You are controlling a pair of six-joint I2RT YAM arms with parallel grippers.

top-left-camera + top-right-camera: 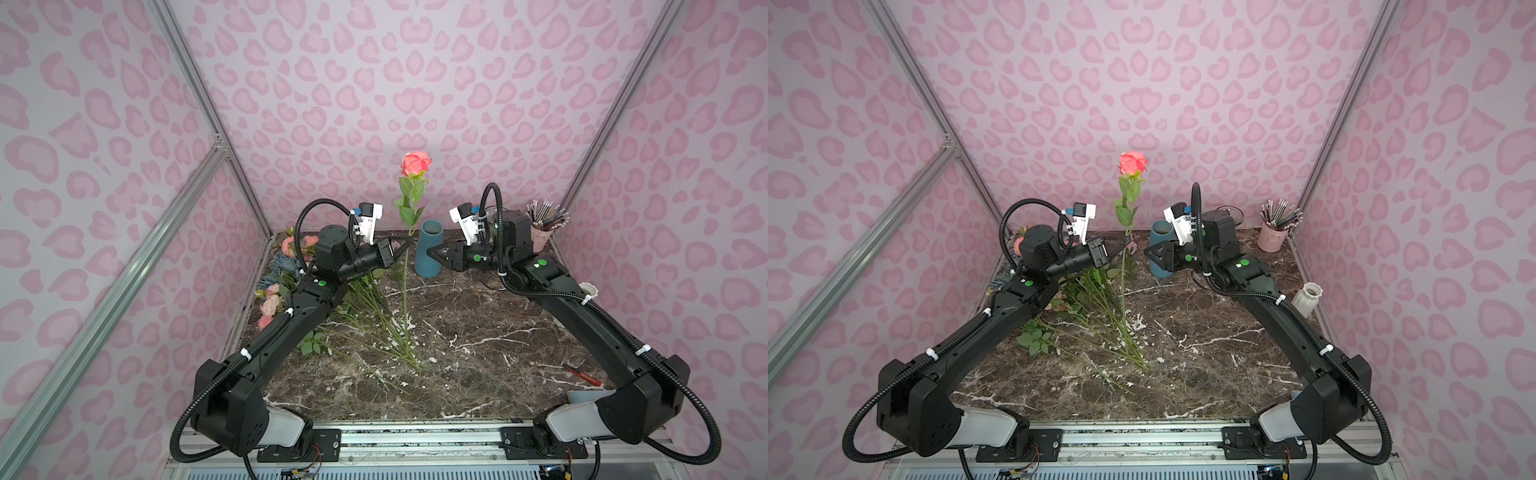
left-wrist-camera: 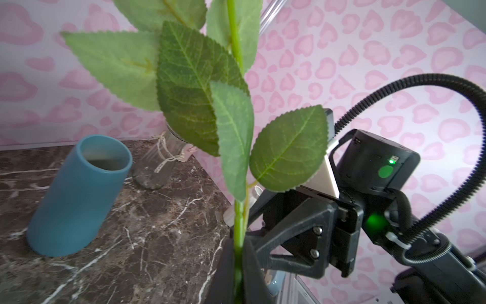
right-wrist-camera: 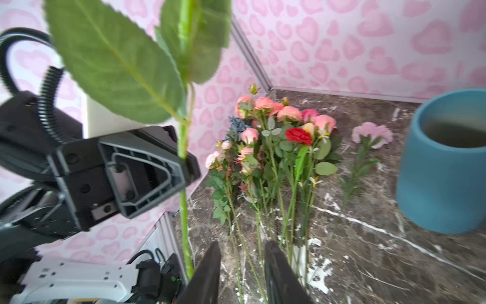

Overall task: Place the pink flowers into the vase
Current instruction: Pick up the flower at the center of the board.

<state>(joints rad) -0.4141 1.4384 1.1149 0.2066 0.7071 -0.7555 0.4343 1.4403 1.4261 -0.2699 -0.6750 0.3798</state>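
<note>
Above veined marble, the left pincer pinches a slim-stemmed salmon rose; the right pincer stands spread.

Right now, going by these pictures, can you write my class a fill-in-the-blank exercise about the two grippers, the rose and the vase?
1. The left gripper grips the pink rose by its ____.
2. The right gripper is ____ and holds nothing.
3. The blue vase stands upright and holds ____ flowers.
Missing words: stem; open; no.
</note>
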